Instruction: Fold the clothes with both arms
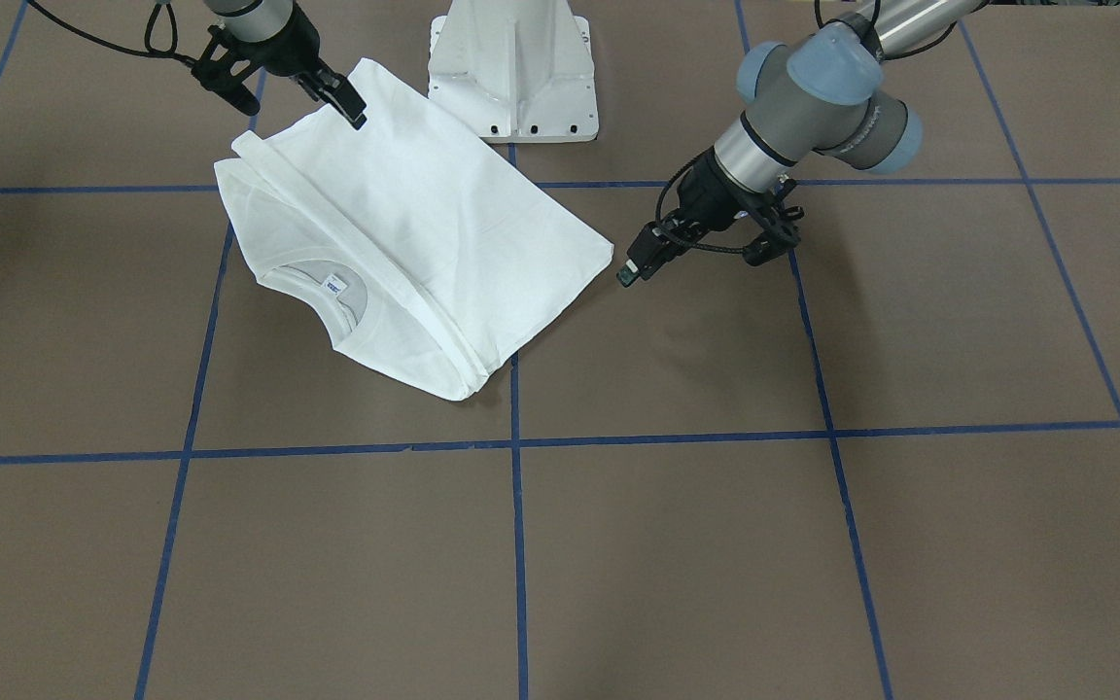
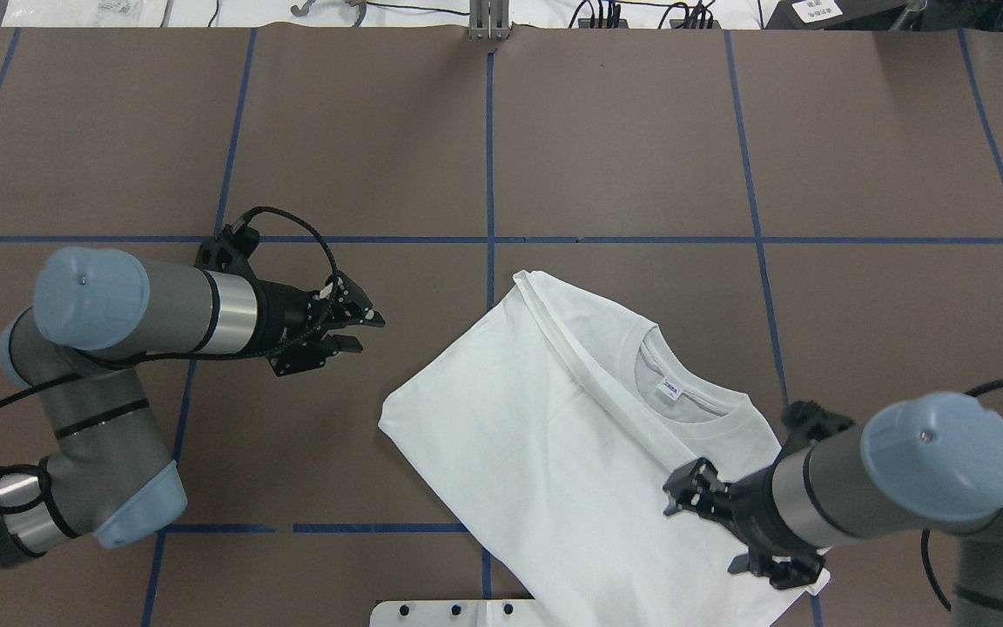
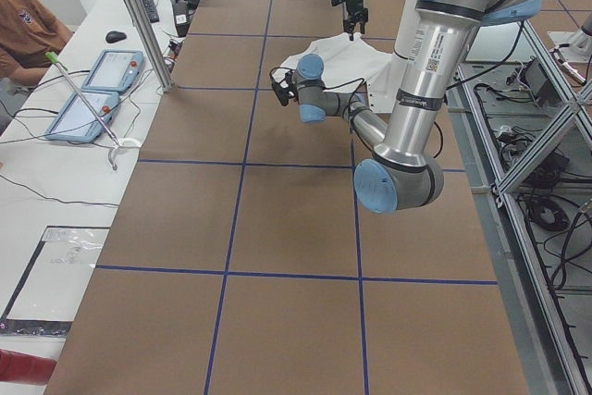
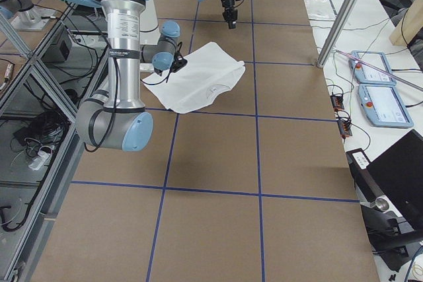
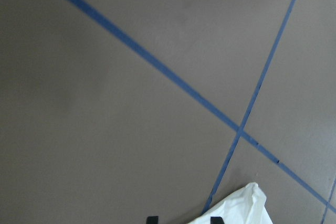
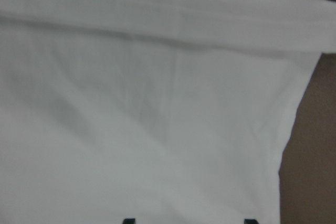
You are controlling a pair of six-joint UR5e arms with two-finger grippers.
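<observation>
Brown paper-covered table [image 1: 677,564], gridded with blue tape lines [image 1: 519,544], is topped by a white pedestal base [image 1: 511,78]. The folded white long-sleeved T-shirt [image 1: 424,214] is laid flat toward the robot's right. The right gripper [image 1: 305,113] is held spread over its edge; the left gripper [image 2: 366,334], spread and empty, is angled near a corner. The small neck label [image 1: 333,285] cannot be read.
</observation>
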